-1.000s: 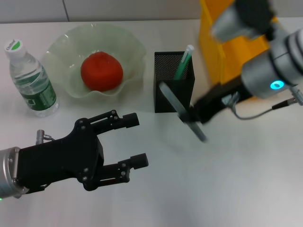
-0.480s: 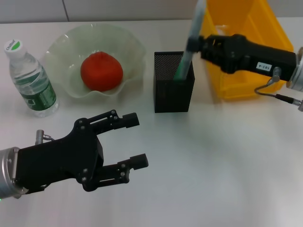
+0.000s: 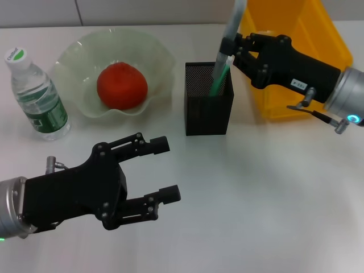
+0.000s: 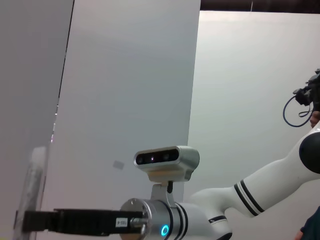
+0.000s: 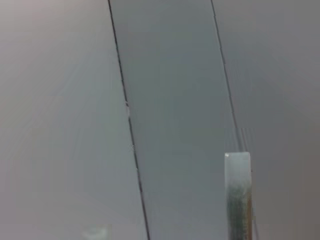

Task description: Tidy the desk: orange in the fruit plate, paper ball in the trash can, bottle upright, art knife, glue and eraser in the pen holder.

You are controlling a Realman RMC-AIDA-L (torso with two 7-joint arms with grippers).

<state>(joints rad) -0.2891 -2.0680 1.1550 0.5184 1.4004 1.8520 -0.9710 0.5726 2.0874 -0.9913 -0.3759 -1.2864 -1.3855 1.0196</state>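
My right gripper (image 3: 230,48) is shut on a long grey art knife (image 3: 235,20) and holds it upright over the black mesh pen holder (image 3: 209,111). The knife's lower end is at the holder's mouth, beside a green stick (image 3: 219,77) that stands inside. The knife also shows in the right wrist view (image 5: 237,195) and the left wrist view (image 4: 32,190). My left gripper (image 3: 168,169) is open and empty, raised at the front left. The orange (image 3: 121,85) lies in the pale green fruit plate (image 3: 74,57). The bottle (image 3: 37,96) stands upright at the far left. The paper ball and eraser are out of view.
A yellow bin (image 3: 296,62) stands at the back right, under my right arm. The white table (image 3: 273,199) stretches in front of the pen holder. The left wrist view looks across at my right arm (image 4: 167,157).
My right gripper swung the art knife up from in front of the holder to upright above it, then shifted slightly left and lower. The left arm barely moved.
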